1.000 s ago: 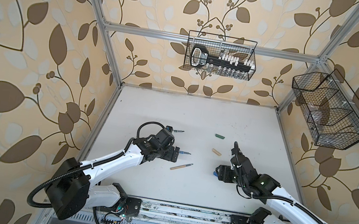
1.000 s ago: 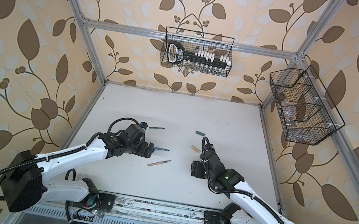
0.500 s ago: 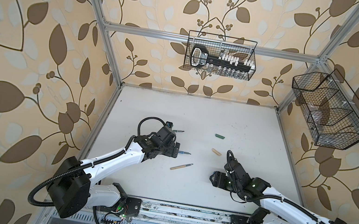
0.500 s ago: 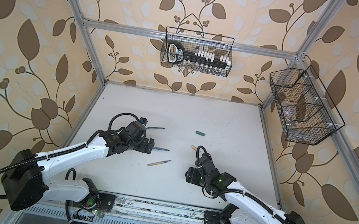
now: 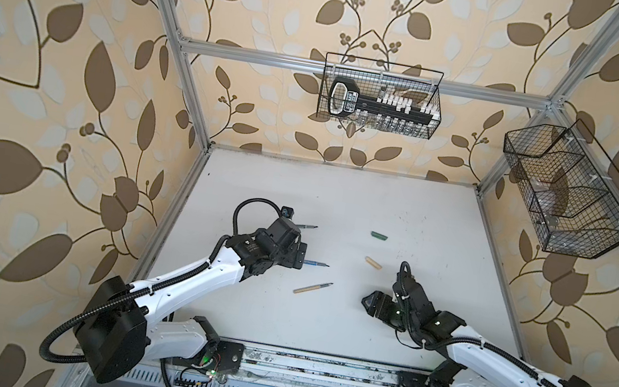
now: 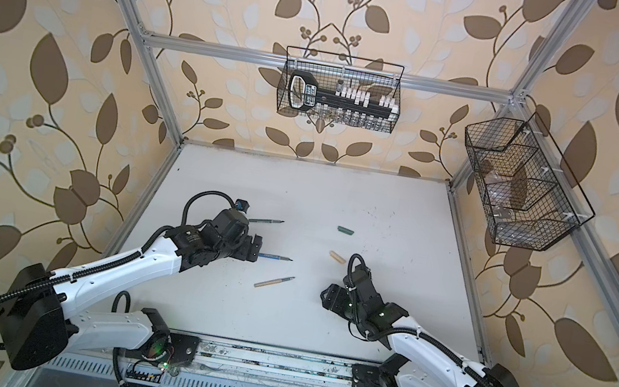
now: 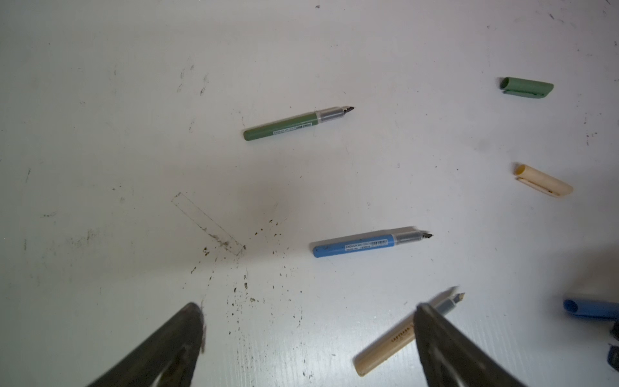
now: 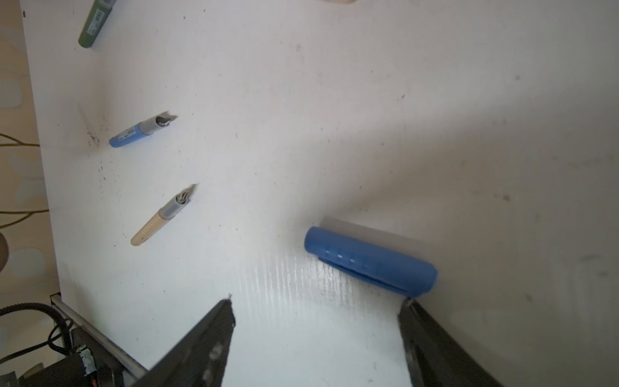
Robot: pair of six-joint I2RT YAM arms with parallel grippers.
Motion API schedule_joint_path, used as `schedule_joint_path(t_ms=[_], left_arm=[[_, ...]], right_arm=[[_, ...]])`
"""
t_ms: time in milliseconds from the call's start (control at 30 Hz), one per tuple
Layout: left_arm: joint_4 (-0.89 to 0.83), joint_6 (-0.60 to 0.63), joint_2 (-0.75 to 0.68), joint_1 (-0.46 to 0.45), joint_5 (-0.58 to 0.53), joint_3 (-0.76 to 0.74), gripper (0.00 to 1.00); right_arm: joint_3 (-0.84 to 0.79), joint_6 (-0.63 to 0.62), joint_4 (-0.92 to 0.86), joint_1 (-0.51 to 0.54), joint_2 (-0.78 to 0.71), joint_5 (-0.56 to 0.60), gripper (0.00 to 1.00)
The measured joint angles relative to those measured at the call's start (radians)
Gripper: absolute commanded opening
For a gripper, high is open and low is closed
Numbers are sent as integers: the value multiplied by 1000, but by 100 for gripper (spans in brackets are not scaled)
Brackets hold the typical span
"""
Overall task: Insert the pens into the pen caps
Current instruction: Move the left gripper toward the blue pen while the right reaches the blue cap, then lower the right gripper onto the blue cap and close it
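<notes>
Right claw (image 8: 315, 301), spread, empty, now lowered to blue cap (image 8: 370, 259) for pickup; left claw (image 7: 310, 306), wide, empty, by blue pen (image 7: 355, 246); nothing capped.

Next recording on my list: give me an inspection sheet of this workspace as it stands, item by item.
Surface: white table, scuffed, with dark specks and tape residue.
Job's things: green pen, blue pen and tan pen lie uncapped and apart; green cap, tan cap and blue cap lie loose.
Clutter: nothing seen.
Tools: left tool open, holding nothing; right tool open, holding nothing, blue cap just ahead of it.
Cables: left arm cable and right arm cable loop clear of the table.
Surroundings: leaf wallpaper, metal frame, back wire basket holding a black rack, side wire basket.
</notes>
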Motion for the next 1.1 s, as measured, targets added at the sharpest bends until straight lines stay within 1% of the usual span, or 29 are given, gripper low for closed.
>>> schedule_joint_path(t_ms=[133,267,467,733,867,967,1033,1100], left_arm=[[-2,0,-1,0,-16,0,99],[-3,0,-1,0,-18,0,99],[-5,-4,-2,0,-19,-1,99],[-6,-12,-32,0,-21,-20,99],[-9,-14,-46,0,-29,-31,99],[-9,-18,-71,0,-39,-48,99],[-10,-21,-89,0,-42,-60,99],[-10,-24,-103,0,-43,-66,99]], right_arm=[[-5,-16,8,-55,-5,-12,80],[-2,-57,18,-91,10,-21,80],[66,-127,47,-106,135,-53,78],[210,-197,64,-62,336,-66,77],[301,-235,52,-39,430,-71,73],[372,-266,-5,-16,455,-52,72],[419,-286,-74,7,447,-11,71],[459,-299,-146,36,431,36,68]])
